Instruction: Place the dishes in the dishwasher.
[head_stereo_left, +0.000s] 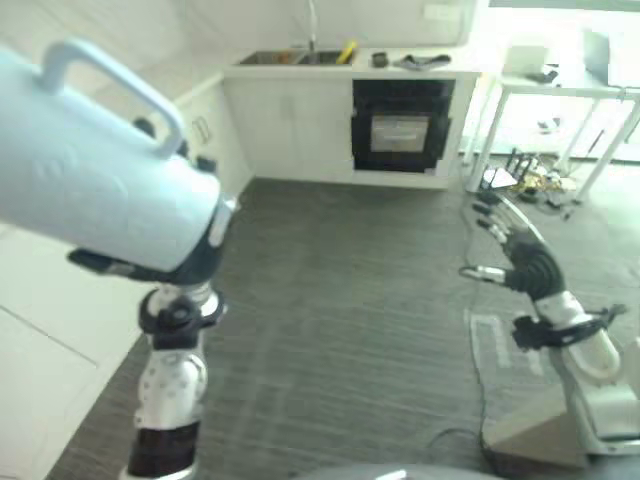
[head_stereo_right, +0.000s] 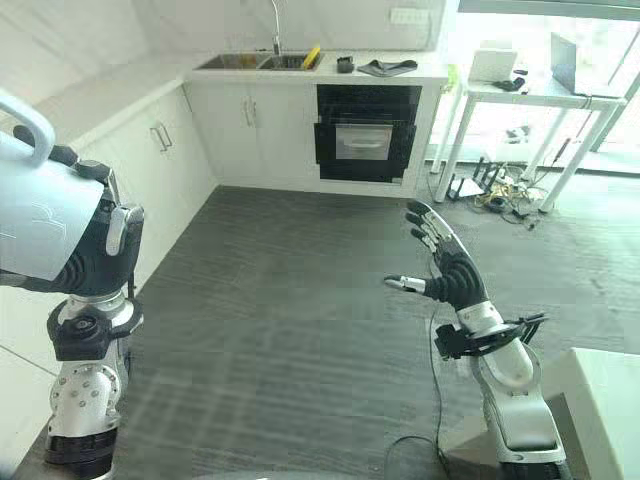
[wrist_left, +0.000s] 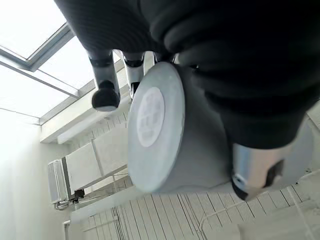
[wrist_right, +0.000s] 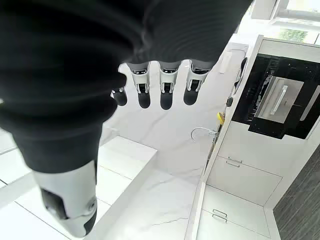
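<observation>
Gripping one pale blue jug (head_stereo_left: 100, 185) in the left hand (head_stereo_right: 95, 255), fingers (wrist_left: 106, 85) curled round its body, flat base facing back toward the wrist. Holding nothing in the right hand (head_stereo_right: 450, 272), fingers (wrist_right: 166, 85) spread straight. Standing beyond: one black dishwasher (head_stereo_right: 365, 138), one sink (head_stereo_right: 258, 62).

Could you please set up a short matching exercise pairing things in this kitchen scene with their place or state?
Things:
1. jug
2. right hand
3. dishwasher
4. sink

Place or state:
A. set into the worktop at the far wall
B. held in the left hand
C. open, holding nothing
D. dark unit built in under the far worktop

Pairs: 1-B, 2-C, 3-D, 4-A
</observation>
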